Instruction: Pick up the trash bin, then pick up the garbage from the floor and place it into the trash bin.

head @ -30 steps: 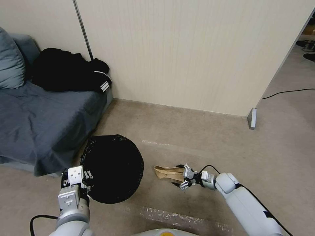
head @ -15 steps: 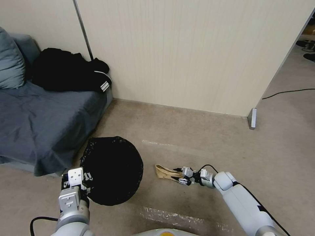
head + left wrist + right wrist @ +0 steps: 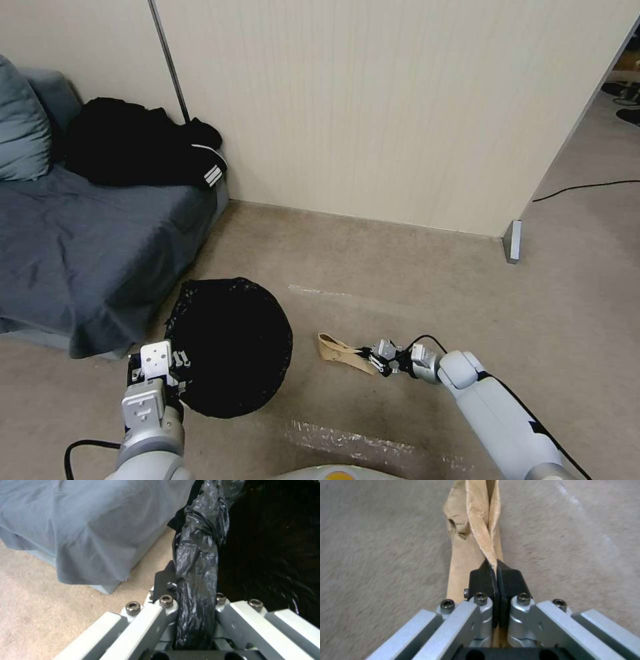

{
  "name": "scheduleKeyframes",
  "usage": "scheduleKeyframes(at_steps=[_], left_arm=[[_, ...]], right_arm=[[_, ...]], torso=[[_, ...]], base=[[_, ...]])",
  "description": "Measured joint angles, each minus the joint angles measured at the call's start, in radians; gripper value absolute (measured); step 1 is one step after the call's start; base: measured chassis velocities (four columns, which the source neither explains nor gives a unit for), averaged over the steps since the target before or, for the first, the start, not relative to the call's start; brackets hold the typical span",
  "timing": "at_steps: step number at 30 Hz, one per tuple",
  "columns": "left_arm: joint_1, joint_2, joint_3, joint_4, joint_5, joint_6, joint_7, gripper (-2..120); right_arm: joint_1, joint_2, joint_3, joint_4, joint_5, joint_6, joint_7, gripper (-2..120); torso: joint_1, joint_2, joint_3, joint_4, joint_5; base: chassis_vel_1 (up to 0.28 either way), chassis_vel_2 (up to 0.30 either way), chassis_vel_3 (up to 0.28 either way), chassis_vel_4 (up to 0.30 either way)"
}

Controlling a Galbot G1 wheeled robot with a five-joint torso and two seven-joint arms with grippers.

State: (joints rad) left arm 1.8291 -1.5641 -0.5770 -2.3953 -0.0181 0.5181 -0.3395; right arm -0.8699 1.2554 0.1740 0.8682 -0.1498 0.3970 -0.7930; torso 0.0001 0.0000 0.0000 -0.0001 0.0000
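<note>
right claw (image 3: 496,573) pinches shut on a thin fold of the brown paper bag (image 3: 341,350); it could tear or slip. left claw (image 3: 195,597) clamps the trash bin (image 3: 230,347) by its rim.

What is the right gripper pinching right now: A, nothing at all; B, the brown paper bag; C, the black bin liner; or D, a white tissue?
B: in the right wrist view the right gripper has its black fingertips shut on a fold of the brown paper bag, which lies on the floor beside the trash bin.
</note>
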Motion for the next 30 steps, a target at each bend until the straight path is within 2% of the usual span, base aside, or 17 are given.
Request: scheduleKeyframes(at_steps=[3,6,8,9,13,14,16,17,19,20,23,24,27,30], left_arm=[[0.0,0.001,0.0,0.0,-0.001,0.0,0.0,3],[-0.002,0.003,0.002,0.003,-0.001,-0.001,0.0,3],[-0.007,0.008,0.003,0.007,-0.003,-0.001,0.002,3],[-0.007,0.008,0.003,0.007,-0.003,-0.001,0.002,3],[-0.012,0.015,0.005,0.017,-0.005,-0.006,0.002,3],[-0.012,0.015,0.005,0.017,-0.005,-0.006,0.002,3],[-0.014,0.017,0.009,0.02,-0.005,-0.006,0.003,3],[-0.014,0.017,0.009,0.02,-0.005,-0.006,0.003,3],[-0.014,0.02,0.017,0.02,-0.004,-0.006,0.003,3],[-0.014,0.02,0.017,0.02,-0.004,-0.006,0.003,3],[-0.016,0.023,0.019,0.02,-0.004,-0.004,0.006,3],[-0.016,0.023,0.019,0.02,-0.004,-0.004,0.006,3],[-0.021,0.024,0.023,0.022,-0.002,-0.003,0.007,3],[-0.024,0.021,0.028,0.022,0.002,-0.002,0.007,3]], right_arm=[[-0.002,-0.002,0.004,0.017,0.021,0.001,0.005,0],[-0.016,-0.015,0.006,0.078,0.094,-0.001,0.029,0],[-0.038,-0.036,0.008,0.177,0.176,-0.018,0.057,0],[-0.038,-0.036,0.008,0.177,0.176,-0.018,0.057,0],[-0.086,-0.069,0.027,0.407,0.32,-0.045,0.096,0],[-0.086,-0.069,0.027,0.407,0.32,-0.045,0.096,0],[-0.109,-0.088,0.034,0.523,0.387,-0.053,0.106,0],[-0.109,-0.088,0.034,0.523,0.387,-0.053,0.106,0],[-0.142,-0.132,0.028,0.663,0.464,-0.074,0.111,0],[-0.142,-0.132,0.028,0.663,0.464,-0.074,0.111,0],[-0.189,-0.194,-0.005,0.846,0.557,-0.112,0.134,0],[-0.189,-0.194,-0.005,0.846,0.557,-0.112,0.134,0],[-0.227,-0.227,-0.053,0.979,0.617,-0.145,0.176,0],[-0.249,-0.242,-0.088,1.036,0.616,-0.163,0.215,0]], torso=[[0.0,0.0,0.0,0.0,0.0],[0.0,0.0,0.0,0.0001,0.0],[0.0,0.0,0.0,0.0,0.0],[0.0,0.0,0.0,0.0,0.0],[0.0,0.0,0.0,0.0,-0.0002],[0.0,0.0,0.0,0.0,-0.0002],[0.0,0.0,0.0,0.0003,0.0],[0.0,0.0,0.0,0.0003,0.0],[0.0,0.0,0.0,-0.0001,0.0],[0.0,0.0,0.0,-0.0001,0.0],[0.0,0.0,0.0,-0.0001,0.0],[0.0,0.0,0.0,-0.0001,0.0],[0.0,0.0,0.0,0.0001,0.0],[0.0,0.0,0.0,0.0001,0.0]], base=[[0.0,0.0,0.0,0.0],[0.0,0.0,0.0,0.0],[0.0,0.0,0.0,0.0],[0.0,0.0,0.0,0.0],[0.0,0.0,0.0,0.0],[0.0,0.0,0.0,0.0],[0.0,0.0,0.0,0.0],[0.0,0.0,0.0,0.0],[0.0,0.0,0.0,0.0],[0.0,0.0,0.0,0.0],[0.0,0.0,0.0,0.0],[0.0,0.0,0.0,0.0],[0.0,0.0,0.0,0.0],[0.0,0.0,0.0,0.0]])
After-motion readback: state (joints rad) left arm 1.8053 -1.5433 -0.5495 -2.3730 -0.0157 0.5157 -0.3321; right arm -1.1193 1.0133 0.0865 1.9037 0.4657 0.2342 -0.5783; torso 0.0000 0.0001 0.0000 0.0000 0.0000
